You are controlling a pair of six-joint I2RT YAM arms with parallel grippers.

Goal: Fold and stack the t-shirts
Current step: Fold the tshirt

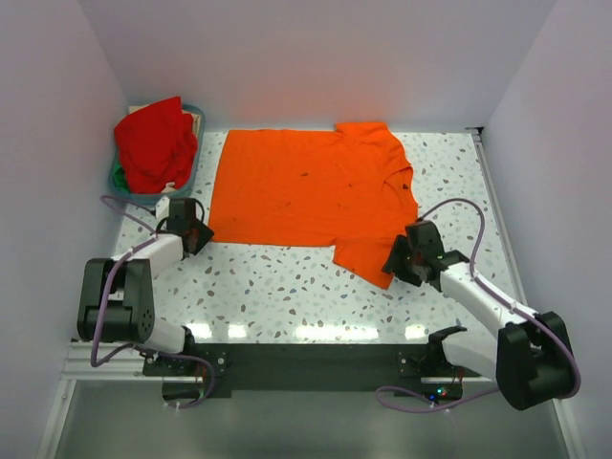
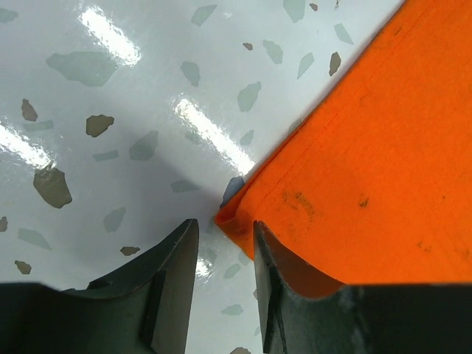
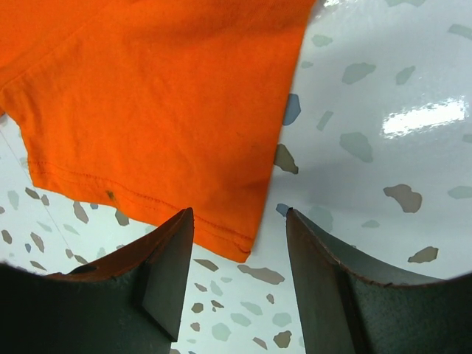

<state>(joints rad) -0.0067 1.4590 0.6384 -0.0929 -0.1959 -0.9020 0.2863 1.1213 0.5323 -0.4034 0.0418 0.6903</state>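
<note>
An orange cotton t-shirt (image 1: 306, 191) lay spread flat on a white speckled table (image 1: 287, 287). The thin fabric hugged the surface, so closing fingers could likely slip over it and miss. The left gripper (image 2: 221, 228), narrowly parted, straddled the hem corner. The right gripper (image 3: 240, 215), wide apart, framed the sleeve corner.

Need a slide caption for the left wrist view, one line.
Left end effector, slightly open, lined up on the hem corner of the orange t-shirt lying on the speckled table.
</note>
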